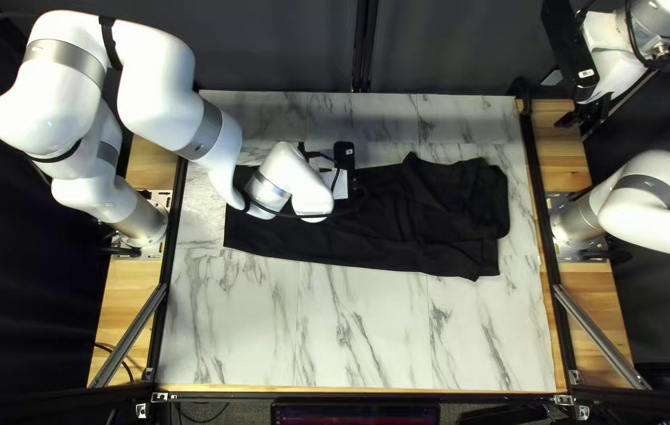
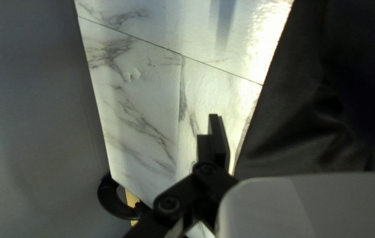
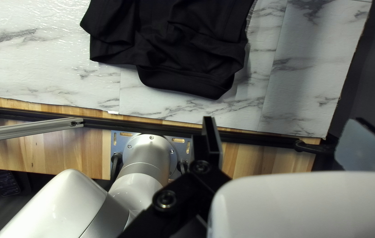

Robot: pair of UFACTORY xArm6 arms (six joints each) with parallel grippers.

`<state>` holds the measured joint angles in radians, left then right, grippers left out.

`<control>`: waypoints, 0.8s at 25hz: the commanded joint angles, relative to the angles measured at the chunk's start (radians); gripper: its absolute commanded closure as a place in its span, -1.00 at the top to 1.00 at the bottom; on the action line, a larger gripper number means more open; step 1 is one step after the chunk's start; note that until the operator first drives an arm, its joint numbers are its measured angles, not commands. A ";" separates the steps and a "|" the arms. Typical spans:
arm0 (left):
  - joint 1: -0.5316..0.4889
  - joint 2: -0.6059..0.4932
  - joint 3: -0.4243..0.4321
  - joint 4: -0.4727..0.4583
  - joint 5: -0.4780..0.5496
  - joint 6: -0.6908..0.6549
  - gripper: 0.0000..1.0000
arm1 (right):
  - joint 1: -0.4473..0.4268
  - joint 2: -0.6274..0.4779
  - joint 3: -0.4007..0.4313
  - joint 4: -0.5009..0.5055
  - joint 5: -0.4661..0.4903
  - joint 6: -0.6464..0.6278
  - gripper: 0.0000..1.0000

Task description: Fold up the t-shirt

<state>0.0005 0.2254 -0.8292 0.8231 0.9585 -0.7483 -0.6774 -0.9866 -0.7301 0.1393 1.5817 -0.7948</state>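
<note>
Table (image 1: 335,330): only bare marble is seen across the near part. T-shirt (image 1: 370,218), black, is laid across the middle as 1 long band running left to right, with the sleeves tucked in and the right end rumpled.

Left gripper (image 1: 341,177) is held over the band's far edge toward its left end. It is spread with nothing pinched, and the cloth edge is seen just beside 1 finger (image 2: 219,138). Right gripper (image 3: 288,142) is raised off past the table's right edge, also spread and empty.

Judged: lengthwise folds done, crosswise fold due.
- All layers at the far left corner should be pinched together.
- The near left corner should be taken too.
- Both should be lifted level and laid onto the right end, edges matched.
- Rumples at the right are best smoothed first.
</note>
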 commanded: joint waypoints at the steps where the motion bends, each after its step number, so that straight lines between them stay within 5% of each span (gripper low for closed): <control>1: 0.021 -0.026 0.021 0.023 -0.046 0.010 1.00 | 0.000 0.000 0.000 0.000 0.000 0.000 1.00; 10: 0.053 -0.147 0.126 0.047 -0.174 0.037 1.00 | 0.000 0.000 0.000 0.000 0.000 0.000 1.00; 20: -0.007 -0.108 0.116 0.060 -0.111 -0.047 1.00 | 0.000 0.000 0.000 0.000 0.000 0.000 1.00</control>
<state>0.0026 0.0989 -0.6965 0.8845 0.8320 -0.7847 -0.6774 -0.9866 -0.7301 0.1393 1.5817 -0.7948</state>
